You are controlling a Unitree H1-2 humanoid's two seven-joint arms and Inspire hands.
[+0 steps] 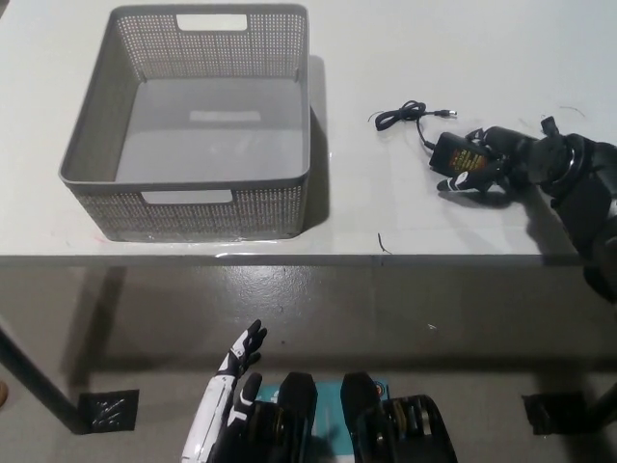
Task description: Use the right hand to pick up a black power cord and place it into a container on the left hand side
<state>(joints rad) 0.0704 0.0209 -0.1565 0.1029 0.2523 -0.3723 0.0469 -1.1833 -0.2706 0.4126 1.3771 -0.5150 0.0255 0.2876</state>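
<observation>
The black power cord lies on the white table (405, 212) at the right: its adapter brick (449, 150) with a thin coiled lead (403, 115) trailing up and left. My black right hand (492, 162) lies over the brick's right end. Its fingers (463, 182) lie along the near side and the thumb sits on the far side, not shut on the brick, which still rests on the table. The grey perforated basket (188, 198) stands empty at the left. My white left hand (236, 376) hangs low below the table edge, fingers apart.
The table's front edge (289, 258) runs across the picture, with the floor below it. A small dark mark (384, 243) sits near that edge. Bare table lies between the basket and the cord.
</observation>
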